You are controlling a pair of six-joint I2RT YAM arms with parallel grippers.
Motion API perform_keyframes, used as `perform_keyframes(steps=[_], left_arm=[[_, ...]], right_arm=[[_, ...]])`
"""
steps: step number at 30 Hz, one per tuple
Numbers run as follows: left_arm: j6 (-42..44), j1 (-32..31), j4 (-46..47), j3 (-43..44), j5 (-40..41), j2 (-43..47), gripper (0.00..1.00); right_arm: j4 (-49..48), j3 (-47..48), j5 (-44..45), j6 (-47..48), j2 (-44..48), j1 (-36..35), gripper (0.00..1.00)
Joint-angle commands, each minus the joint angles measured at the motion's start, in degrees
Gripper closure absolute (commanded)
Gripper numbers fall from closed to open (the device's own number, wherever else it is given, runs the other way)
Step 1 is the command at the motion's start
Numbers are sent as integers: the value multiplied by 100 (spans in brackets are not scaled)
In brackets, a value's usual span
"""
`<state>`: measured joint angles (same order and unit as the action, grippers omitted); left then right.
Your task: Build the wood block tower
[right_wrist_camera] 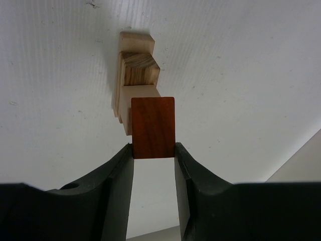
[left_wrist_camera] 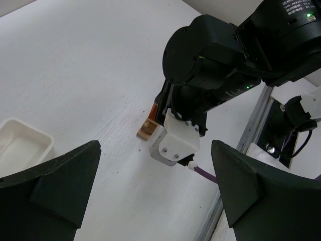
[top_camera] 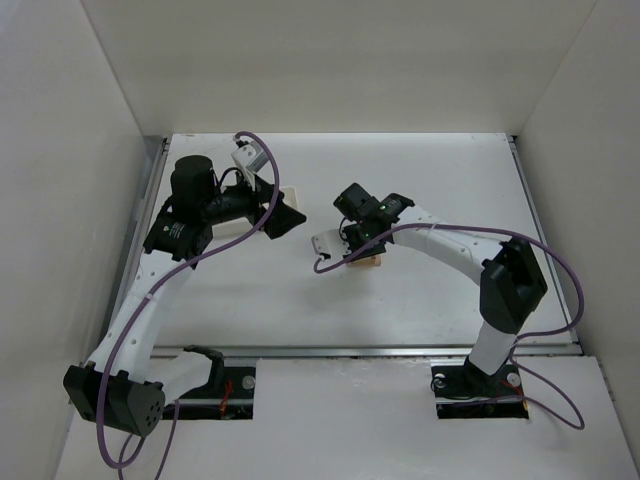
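White table [top_camera: 430,180] in a white-walled enclosure, both arms reaching in. Left gripper [left_wrist_camera: 155,201] hangs on the left side near the white tray [left_wrist_camera: 30,131], jaws spread wide with nothing in them, well apart from the stack. Right gripper [right_wrist_camera: 153,150] is low near table centre, fingers pinched tight on the orange-red wedge [right_wrist_camera: 153,128], gripping its two sides. Wood block tower [right_wrist_camera: 136,75] sits on the table right under it: tan blocks piled, slightly staggered, edges not flush. Wedge is at the top of the pile; can't tell if it touches the top block or sits just above it. Late stage by my read: tan pieces placed, wedge is the cap. Left to do: seat it, let go, back out without nudging the pile
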<state>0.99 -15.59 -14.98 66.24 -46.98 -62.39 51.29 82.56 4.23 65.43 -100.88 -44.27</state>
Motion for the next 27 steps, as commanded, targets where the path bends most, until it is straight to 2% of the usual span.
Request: perform_keyframes(steps=[1, 27], left_arm=[[-12, 39, 329, 12, -180, 210, 9], [-12, 92, 329, 12, -180, 210, 9]], right_arm=[[-224, 181, -89, -100, -63, 24, 95], [-119, 76, 69, -100, 95, 24, 98]])
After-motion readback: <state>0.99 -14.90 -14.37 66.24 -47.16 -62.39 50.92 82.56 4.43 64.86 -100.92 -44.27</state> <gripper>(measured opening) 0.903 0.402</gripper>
